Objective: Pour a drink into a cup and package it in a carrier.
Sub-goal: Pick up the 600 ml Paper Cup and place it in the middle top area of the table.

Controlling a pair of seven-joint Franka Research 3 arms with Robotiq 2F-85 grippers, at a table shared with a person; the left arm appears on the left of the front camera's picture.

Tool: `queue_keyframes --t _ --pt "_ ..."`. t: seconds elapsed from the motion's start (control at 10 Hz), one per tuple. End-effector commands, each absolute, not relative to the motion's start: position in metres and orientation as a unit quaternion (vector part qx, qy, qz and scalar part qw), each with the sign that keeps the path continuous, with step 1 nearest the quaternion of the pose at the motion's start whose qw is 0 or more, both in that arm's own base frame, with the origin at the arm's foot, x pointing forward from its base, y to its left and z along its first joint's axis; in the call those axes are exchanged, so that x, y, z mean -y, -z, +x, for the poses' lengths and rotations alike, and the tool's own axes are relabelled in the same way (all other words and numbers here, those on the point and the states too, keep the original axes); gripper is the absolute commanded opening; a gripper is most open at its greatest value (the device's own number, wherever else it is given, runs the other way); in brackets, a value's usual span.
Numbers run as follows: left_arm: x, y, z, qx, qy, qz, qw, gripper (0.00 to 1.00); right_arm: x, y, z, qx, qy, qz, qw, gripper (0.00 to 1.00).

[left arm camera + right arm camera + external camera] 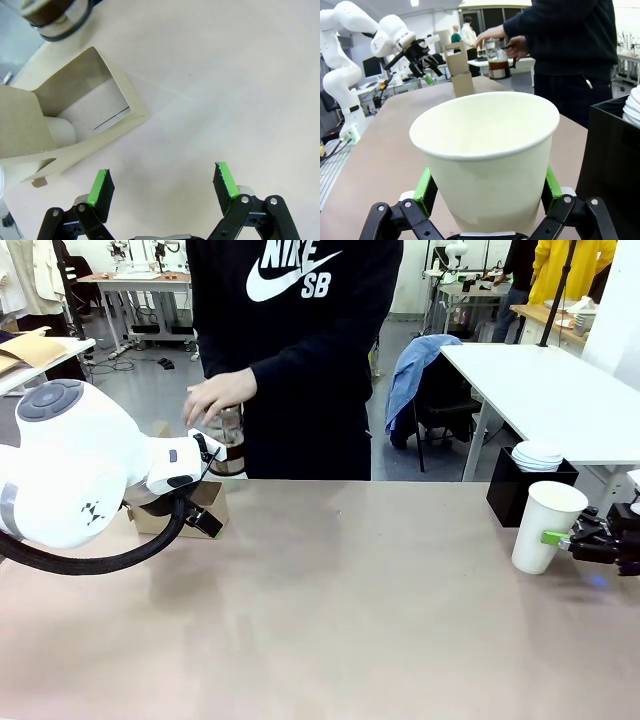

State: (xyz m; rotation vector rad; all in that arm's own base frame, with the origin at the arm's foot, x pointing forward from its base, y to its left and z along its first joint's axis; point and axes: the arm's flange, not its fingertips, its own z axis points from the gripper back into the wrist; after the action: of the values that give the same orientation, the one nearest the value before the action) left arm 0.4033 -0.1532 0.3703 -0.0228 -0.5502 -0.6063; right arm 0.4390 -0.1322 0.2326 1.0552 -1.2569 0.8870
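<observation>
A tall white paper cup (545, 525) stands without a lid on the table at the right. My right gripper (565, 538) is open, with one green pad on each side of the cup's lower wall (487, 150). The brown cardboard carrier (172, 512) stands at the far left of the table, partly behind my left arm. My left gripper (162, 175) hangs open and empty over bare table just beside the carrier (75, 115). At the far edge the person holds a glass pitcher (229, 438) of brown drink with both hands.
A black square box (528, 490) holding a stack of white lids (538, 455) stands right behind the cup. The tan tabletop (350, 610) stretches wide between the two arms. The person's dark torso (300, 360) fills the far middle.
</observation>
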Motion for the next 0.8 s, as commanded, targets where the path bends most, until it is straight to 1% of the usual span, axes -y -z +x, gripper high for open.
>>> queue_keyframes --t 0.0,0.1,0.2,0.3,0.7 --pt "0.1523 -0.3703 0.4035 0.267 0.294 -0.012 0.918 1.0 0.1265 -0.2338 0.4465 0.539 -0.39 0.45 0.596 1.0" --pt "0.1523 -0.3703 0.4035 0.267 0.294 -0.012 0.918 1.0 0.1275 -0.2332 0.4452 0.545 -0.394 0.448 0.589 1.0" --pt "0.1523 -0.3703 0.4035 0.267 0.294 -0.012 0.918 1.0 0.1324 -0.2319 0.4439 0.533 -0.408 0.462 0.58 0.8" --pt "0.1523 -0.3703 0.4035 0.267 0.294 -0.012 0.918 1.0 0.128 -0.2331 0.4415 0.539 -0.386 0.456 0.594 0.8" --pt "0.1523 -0.3703 0.4035 0.267 0.294 -0.012 0.918 1.0 0.1292 -0.2329 0.442 0.537 -0.389 0.458 0.593 0.81"
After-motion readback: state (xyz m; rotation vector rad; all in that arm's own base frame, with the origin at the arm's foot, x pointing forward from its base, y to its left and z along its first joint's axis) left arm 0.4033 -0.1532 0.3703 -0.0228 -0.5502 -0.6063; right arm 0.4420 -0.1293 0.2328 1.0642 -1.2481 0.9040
